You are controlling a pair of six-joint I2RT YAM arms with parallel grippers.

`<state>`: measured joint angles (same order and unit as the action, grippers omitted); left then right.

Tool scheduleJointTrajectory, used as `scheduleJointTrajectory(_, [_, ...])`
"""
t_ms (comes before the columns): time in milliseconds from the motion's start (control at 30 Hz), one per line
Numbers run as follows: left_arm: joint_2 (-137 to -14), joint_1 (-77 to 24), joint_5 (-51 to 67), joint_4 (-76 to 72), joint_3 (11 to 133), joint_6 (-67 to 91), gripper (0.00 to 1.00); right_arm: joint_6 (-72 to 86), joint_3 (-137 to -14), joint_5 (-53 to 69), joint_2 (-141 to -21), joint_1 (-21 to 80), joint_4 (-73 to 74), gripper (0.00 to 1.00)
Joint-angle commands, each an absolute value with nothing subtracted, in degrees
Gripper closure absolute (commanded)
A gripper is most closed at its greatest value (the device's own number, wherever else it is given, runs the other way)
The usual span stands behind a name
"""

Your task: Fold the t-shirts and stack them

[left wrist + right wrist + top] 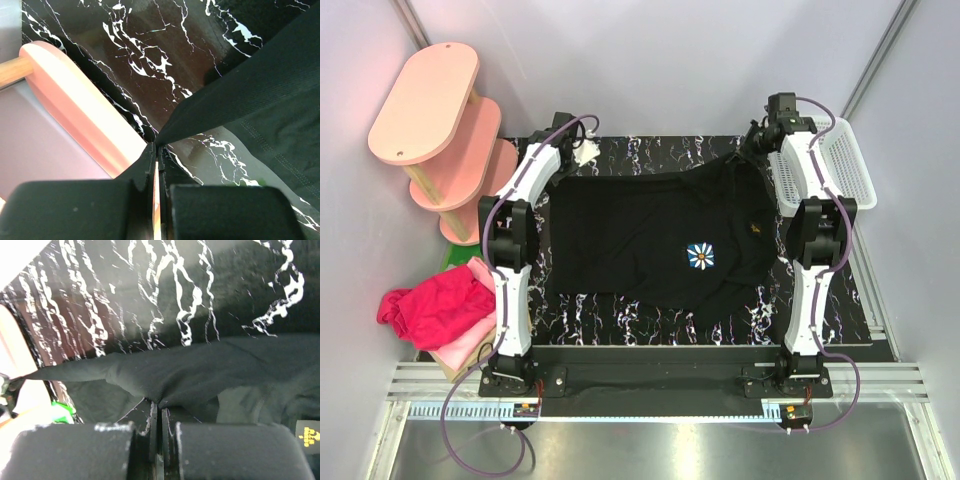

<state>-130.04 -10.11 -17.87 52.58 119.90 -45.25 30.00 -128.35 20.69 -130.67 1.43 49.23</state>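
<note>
— How do the arms stand?
— Both stretch away from their bases: the left arm (510, 250) bends toward the far left, the right arm (815, 240) toward the far right.
— And the jaws?
— The left gripper (156, 150) pinches a corner of the black t-shirt (640, 240); the right gripper (159, 405) is clamped on its edge too

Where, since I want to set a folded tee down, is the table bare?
Widest bare patch: the near-right part of the table between the black t-shirt and the right edge. A thinner strip runs along the far edge. Crowded: the left side by the pink shelf and shirt pile, and the far-right corner by the white basket.
</note>
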Motion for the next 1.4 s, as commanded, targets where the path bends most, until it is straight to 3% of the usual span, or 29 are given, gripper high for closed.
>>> scheduleJointTrajectory(0, [-125.6,-9.4,-19.6,50.7,120.5,-46.0,1.00,29.1,-124.6,21.2,-124.0,1.0,48.3,1.00])
scheduleJointTrajectory(500, [-107.0,-9.7,-12.3,49.4,93.4,-43.4,1.00,28.6,-95.7,20.3,-102.9,1.0,41.2,1.00])
scheduleJointTrajectory(767, [-102.6,-11.5,-10.5,46.7,79.4,-42.5,1.00,29.5,-84.3,20.2,-98.1,1.0,38.5,1.00])
scheduleJointTrajectory(1100, [-100.6,-12.1,-10.0,46.0,77.3,-42.6,1.00,30.7,-72.0,19.4,-88.0,2.2,35.5,1.00])
scheduleJointTrajectory(1367, [-106.3,-14.7,-10.3,45.8,80.9,-40.1,1.00,31.0,-76.8,17.8,-97.6,2.3,34.5,1.00])
